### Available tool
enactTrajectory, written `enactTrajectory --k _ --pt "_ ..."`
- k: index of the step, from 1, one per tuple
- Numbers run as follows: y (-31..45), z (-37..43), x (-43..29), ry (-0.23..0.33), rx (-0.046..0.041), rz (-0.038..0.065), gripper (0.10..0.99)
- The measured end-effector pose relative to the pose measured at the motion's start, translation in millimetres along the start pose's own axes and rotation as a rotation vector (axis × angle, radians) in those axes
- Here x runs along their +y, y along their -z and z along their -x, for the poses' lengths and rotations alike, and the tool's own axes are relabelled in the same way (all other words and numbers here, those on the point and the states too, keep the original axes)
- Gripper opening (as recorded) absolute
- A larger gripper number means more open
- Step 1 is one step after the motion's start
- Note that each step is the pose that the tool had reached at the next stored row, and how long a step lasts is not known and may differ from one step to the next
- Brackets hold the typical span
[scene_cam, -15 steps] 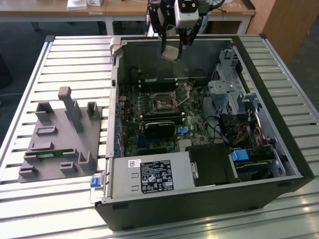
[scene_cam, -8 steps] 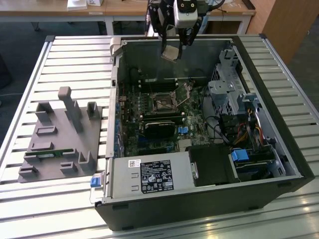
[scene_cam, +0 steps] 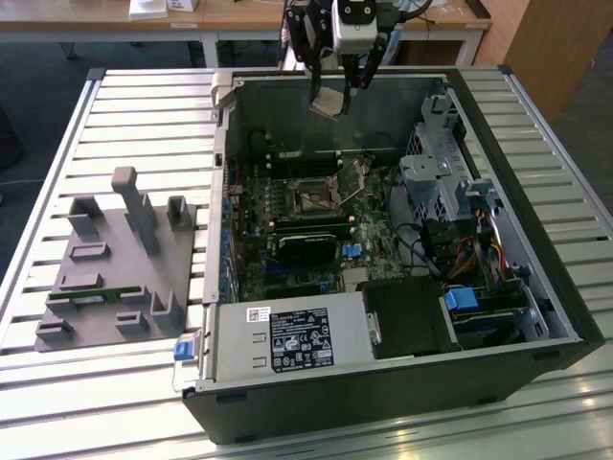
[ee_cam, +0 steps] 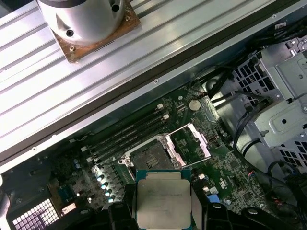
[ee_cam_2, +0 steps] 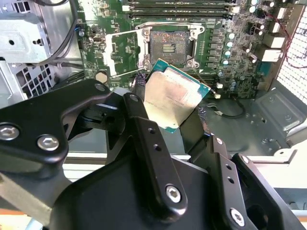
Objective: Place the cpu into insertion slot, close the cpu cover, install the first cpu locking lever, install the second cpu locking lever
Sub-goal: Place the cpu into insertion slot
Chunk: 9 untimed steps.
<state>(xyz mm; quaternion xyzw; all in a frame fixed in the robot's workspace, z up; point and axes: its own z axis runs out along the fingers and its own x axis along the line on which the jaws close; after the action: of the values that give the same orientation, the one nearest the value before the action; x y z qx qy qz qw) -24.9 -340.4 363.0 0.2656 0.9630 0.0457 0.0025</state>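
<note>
The cpu (ee_cam_2: pixel 175 93) is clamped by opposite edges in the tool (ee_cam_2: pixel 171 101), well above the uncovered insertion slot (ee_cam_2: pixel 169 45). It is judged light, stiff and fragile, so only its edges should be gripped.

Exterior view: high, oblique, set back; takes in the whole open black metal computer case (scene_cam: pixel 383 407) lying on the slatted silver tabletop (scene_cam: pixel 144 105).
First wrist view: close, looking down into the case.
Second wrist view: closer still, looking past the black jaws.
Shared by both wrist views: green motherboard (ee_cam: pixel 230 177) (ee_cam_2: pixel 225 72), small square dark-centred insertion slot (ee_cam: pixel 151 158) (ee_cam_2: pixel 170 45).
</note>
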Motion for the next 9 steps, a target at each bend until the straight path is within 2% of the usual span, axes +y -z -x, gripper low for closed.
enactTrajectory --k 9 --pt "-0.1 0.0 0.0 -0.037 -0.0034 0.001 0.537"
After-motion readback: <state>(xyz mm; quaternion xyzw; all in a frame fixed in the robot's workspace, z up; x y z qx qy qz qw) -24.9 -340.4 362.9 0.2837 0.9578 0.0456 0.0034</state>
